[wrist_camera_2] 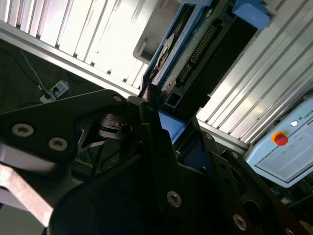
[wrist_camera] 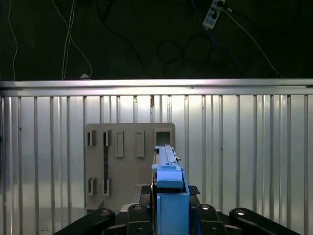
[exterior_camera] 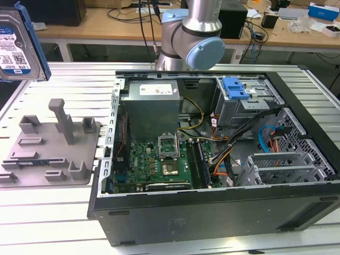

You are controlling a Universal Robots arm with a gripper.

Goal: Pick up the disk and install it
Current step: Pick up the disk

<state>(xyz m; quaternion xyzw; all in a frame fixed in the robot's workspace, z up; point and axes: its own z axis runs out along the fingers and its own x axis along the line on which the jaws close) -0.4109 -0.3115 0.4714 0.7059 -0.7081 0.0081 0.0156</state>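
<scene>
The disk, silver with a white-and-blue label and a blue carrier frame, hangs in the air at the exterior view's upper left, above the slatted table. In the first wrist view I see the disk edge-on, its blue carrier clamped between the black fingers of my gripper, which is shut on it. The second wrist view shows the disk from its connector side, with a dark finger pressed against the blue frame.
A grey fixture tray with upright posts lies below the disk; it also shows in the first wrist view. The open computer case stands to the exterior view's right, with a grey drive cage and blue latch inside. My arm rises behind it.
</scene>
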